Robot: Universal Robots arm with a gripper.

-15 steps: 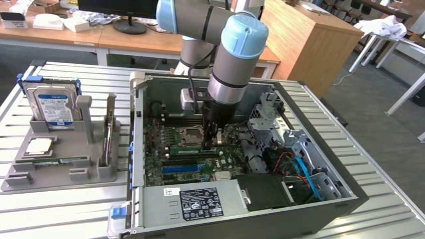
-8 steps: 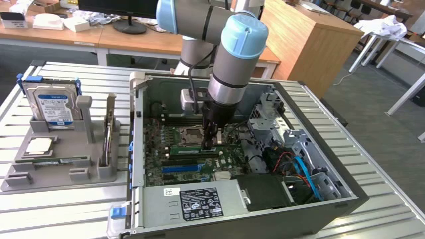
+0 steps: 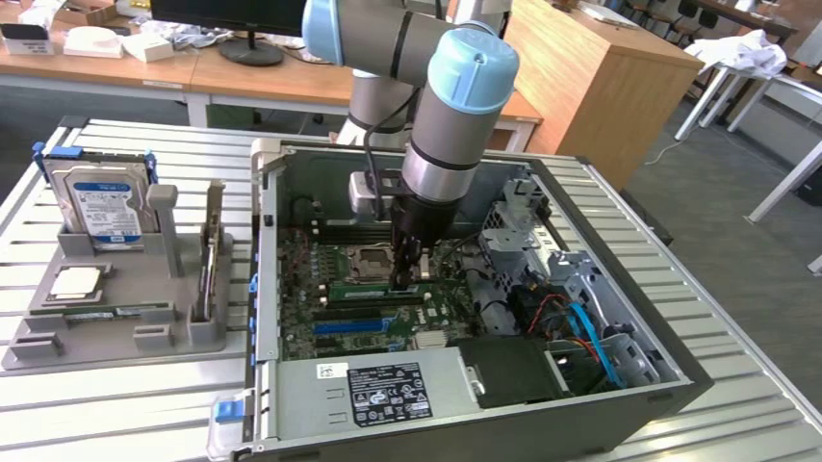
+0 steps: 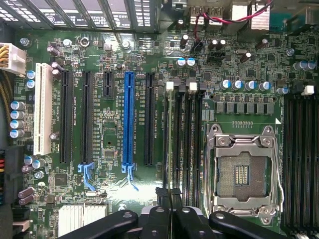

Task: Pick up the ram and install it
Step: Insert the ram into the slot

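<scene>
The ram (image 3: 375, 288) is a long green stick standing on edge in a memory slot of the motherboard (image 3: 321, 289), just in front of the empty processor socket (image 3: 372, 258). My gripper (image 3: 408, 280) reaches straight down into the open computer case (image 3: 642, 385) and is shut on the ram near the end towards the exterior view's right. In the wrist view the ram (image 4: 167, 144) shows edge-on as a thin line running away from the closed black fingers (image 4: 160, 211). It lies beside the other dark memory slots (image 4: 192, 139).
A grey parts tray (image 3: 38, 351) at the exterior view's left holds a hard drive (image 3: 103, 202), a square silver chip (image 3: 75, 281) and an upright card (image 3: 206, 269). On the board are a blue slot (image 4: 128, 119) and the open socket (image 4: 241, 172). Cables and a drive cage (image 3: 565, 289) crowd the case's right side.
</scene>
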